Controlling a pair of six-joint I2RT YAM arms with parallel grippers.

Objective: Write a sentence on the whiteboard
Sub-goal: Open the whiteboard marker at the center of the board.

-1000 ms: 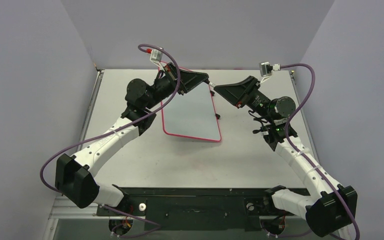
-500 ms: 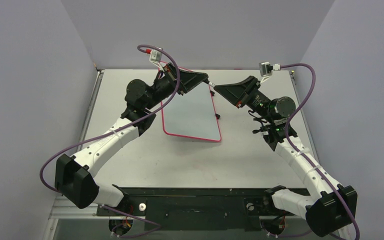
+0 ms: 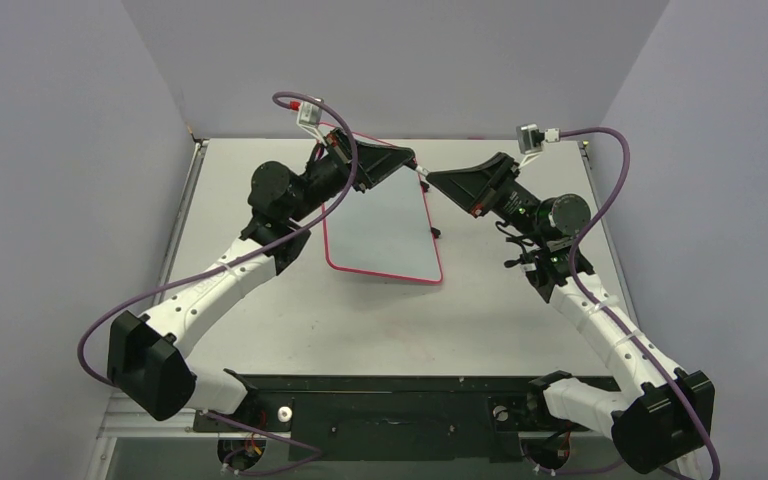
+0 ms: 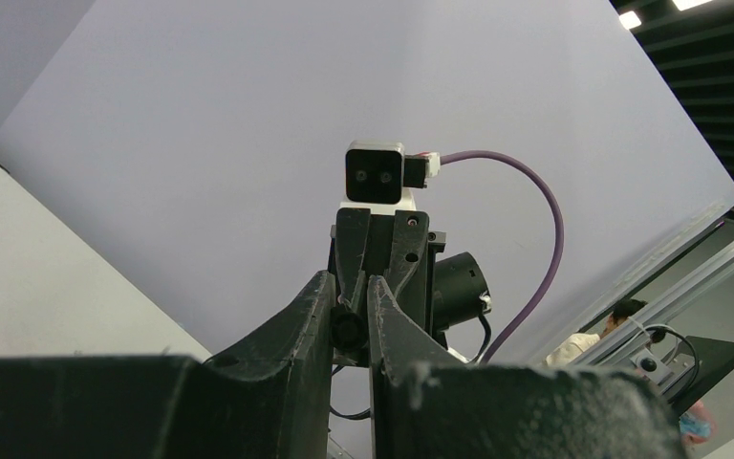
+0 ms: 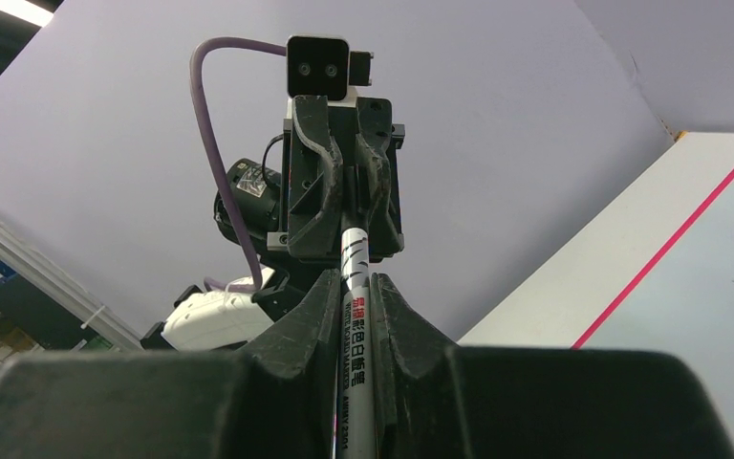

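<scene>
The table (image 3: 380,325) bore the whiteboard (image 3: 380,225), lying flat at centre. Above its far right corner, the left gripper (image 3: 412,161) and right gripper (image 3: 433,181) met tip to tip. Each was clamped on one end of the marker (image 5: 354,287).

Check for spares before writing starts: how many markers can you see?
1. The marker spans between the right gripper and the left gripper, both shut on it, by the whiteboard's far right corner. Others may be hidden behind the arms.
</scene>
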